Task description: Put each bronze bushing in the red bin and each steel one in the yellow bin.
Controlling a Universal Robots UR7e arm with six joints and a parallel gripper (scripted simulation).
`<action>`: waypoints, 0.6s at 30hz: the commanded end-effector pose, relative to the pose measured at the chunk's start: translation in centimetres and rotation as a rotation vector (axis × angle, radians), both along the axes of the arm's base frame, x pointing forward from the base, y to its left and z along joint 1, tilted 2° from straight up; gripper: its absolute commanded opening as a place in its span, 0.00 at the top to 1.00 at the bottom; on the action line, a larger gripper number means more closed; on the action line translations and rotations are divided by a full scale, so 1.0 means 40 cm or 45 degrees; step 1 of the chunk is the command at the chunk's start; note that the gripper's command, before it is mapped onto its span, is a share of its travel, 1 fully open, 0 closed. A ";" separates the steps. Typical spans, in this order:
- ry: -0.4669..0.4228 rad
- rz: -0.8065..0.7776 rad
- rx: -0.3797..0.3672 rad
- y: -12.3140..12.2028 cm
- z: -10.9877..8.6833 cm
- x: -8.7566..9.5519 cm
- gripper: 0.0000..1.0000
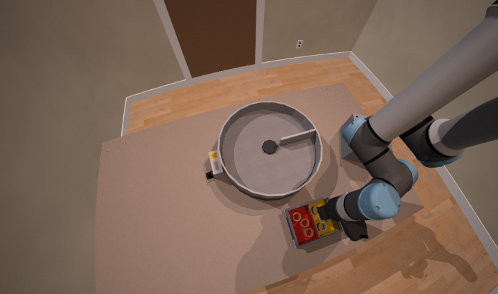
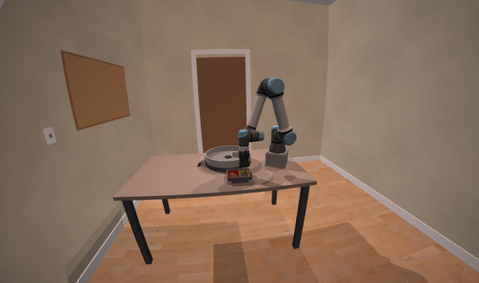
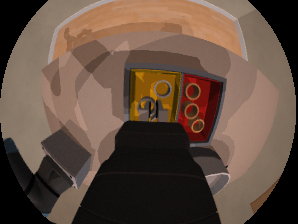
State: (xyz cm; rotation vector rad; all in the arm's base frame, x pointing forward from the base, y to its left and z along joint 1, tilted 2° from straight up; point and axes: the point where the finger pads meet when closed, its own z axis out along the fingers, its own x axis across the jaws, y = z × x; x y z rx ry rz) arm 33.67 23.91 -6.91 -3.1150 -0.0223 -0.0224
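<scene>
My gripper (image 3: 153, 105) (image 1: 322, 214) (image 2: 245, 170) points down over the yellow bin (image 1: 331, 227) (image 3: 137, 82). It is shut on a grey steel bushing (image 3: 140, 104), whose wall sits between the fingertips, low over or just inside the bin. A steel bushing (image 1: 317, 226) (image 3: 155, 89) lies in that bin, and another steel bushing (image 1: 312, 209) lies beside the fingers, partly hidden. Three bronze bushings (image 1: 301, 222) (image 3: 185, 111) lie in the red bin (image 1: 295, 232) (image 3: 212, 95). The turntable (image 1: 272, 171) (image 2: 218, 158) shows no bushings, though its front right inner edge is partly hidden by the rim.
The turntable's raised rim (image 1: 268, 196) stands just behind the bins. A fixed bar (image 1: 297, 137) crosses its right part. A small labelled box (image 1: 215, 163) is on its left side. The arm's grey base block (image 2: 277, 159) stands on the right. The bins share a grey tray (image 1: 293, 239).
</scene>
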 end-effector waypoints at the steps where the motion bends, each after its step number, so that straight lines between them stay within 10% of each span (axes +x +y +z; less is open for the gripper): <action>1: -0.002 0.000 0.001 0.001 -0.010 0.001 1.00; 18: -0.002 0.000 0.001 0.001 -0.025 0.001 1.00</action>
